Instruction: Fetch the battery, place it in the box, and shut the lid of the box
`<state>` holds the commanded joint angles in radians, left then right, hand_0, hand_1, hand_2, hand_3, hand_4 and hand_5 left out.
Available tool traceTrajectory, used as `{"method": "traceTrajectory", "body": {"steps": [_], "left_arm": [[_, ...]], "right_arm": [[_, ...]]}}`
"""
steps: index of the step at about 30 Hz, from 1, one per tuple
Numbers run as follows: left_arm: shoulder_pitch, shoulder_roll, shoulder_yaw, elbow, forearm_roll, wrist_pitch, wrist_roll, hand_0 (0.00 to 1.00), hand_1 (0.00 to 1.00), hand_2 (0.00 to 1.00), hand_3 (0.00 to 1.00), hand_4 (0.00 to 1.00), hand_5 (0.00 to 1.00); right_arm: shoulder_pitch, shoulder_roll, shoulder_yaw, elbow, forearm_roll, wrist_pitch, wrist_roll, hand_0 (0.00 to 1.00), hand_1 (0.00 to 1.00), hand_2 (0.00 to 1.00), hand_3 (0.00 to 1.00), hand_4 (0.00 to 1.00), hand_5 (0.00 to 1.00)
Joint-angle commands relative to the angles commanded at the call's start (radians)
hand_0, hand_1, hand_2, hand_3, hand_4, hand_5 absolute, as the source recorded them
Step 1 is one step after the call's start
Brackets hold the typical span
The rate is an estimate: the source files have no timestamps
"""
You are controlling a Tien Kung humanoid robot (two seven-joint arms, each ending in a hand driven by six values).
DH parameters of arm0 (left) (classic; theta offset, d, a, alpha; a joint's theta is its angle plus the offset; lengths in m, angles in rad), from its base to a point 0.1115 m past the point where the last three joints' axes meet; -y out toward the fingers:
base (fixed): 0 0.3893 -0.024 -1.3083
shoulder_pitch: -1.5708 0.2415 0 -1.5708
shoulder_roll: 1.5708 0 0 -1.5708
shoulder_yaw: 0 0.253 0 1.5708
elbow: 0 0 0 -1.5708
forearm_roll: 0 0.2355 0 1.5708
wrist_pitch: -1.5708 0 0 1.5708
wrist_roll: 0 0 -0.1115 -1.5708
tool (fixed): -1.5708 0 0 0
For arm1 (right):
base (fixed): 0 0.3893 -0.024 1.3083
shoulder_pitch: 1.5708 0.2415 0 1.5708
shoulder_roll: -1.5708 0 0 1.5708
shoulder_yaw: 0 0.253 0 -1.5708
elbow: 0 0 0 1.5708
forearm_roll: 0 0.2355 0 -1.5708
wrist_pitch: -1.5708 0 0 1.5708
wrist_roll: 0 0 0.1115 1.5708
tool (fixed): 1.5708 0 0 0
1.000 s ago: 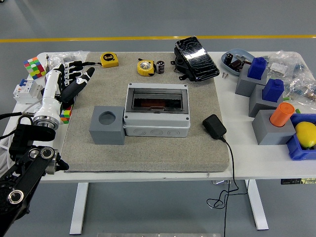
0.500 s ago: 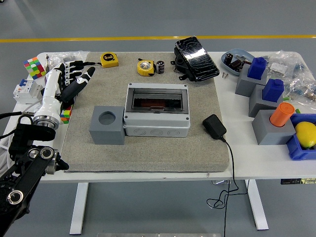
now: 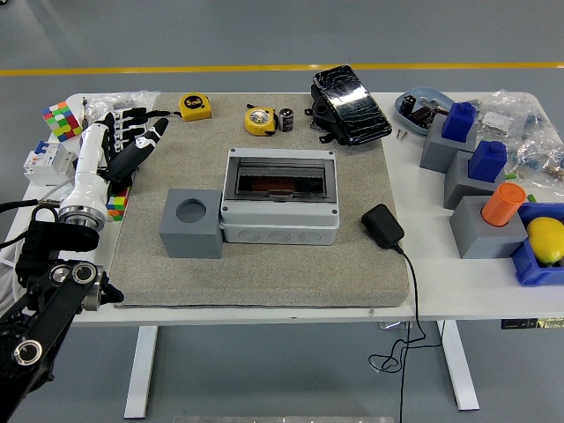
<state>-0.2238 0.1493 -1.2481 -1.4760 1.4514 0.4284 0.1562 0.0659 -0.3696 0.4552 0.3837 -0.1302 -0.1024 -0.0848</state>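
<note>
The grey box (image 3: 279, 198) sits in the middle of the grey mat, its smoked clear lid (image 3: 280, 183) lying flat over it. Something reddish shows dimly through the lid. A small black cylindrical battery (image 3: 286, 120) stands at the mat's far edge, beside a yellow tape measure (image 3: 259, 120). My left hand (image 3: 134, 141) rests at the mat's far left edge, fingers relaxed and spread, holding nothing, well apart from the box and the battery. My right hand is out of view.
A grey block with a round hole (image 3: 191, 222) touches the box's left side. A black adapter (image 3: 382, 226) with its cable lies right of the box. A black pedal (image 3: 351, 104), a second tape measure (image 3: 196, 107), cubes (image 3: 61, 118) and blue and grey blocks (image 3: 458, 137) ring the mat.
</note>
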Motion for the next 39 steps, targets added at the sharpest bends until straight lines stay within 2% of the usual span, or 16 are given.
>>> {"method": "traceTrajectory", "body": {"steps": [39], "left_arm": [[-0.004,0.012,0.012,-0.02,-0.008,-0.013,0.016,0.654,0.731,0.732,0.718,0.905,0.521]], "right_arm": [[0.008,-0.003,-0.018,-0.003,0.009,0.0,-0.001,0.633,0.646,0.663,0.574,0.981,0.561]]}}
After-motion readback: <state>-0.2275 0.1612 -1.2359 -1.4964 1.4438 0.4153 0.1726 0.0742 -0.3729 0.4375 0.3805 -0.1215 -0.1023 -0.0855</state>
